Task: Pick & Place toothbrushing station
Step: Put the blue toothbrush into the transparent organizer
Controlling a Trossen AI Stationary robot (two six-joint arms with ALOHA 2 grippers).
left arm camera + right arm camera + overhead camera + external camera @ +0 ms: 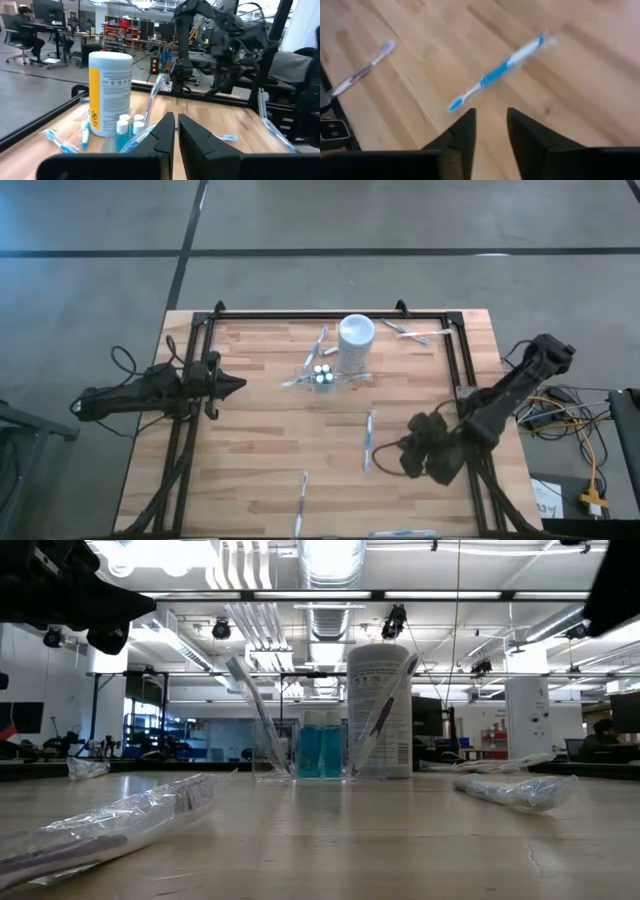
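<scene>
Bottom-edge toothbrush [403,533] cut off, blurred.
</scene>
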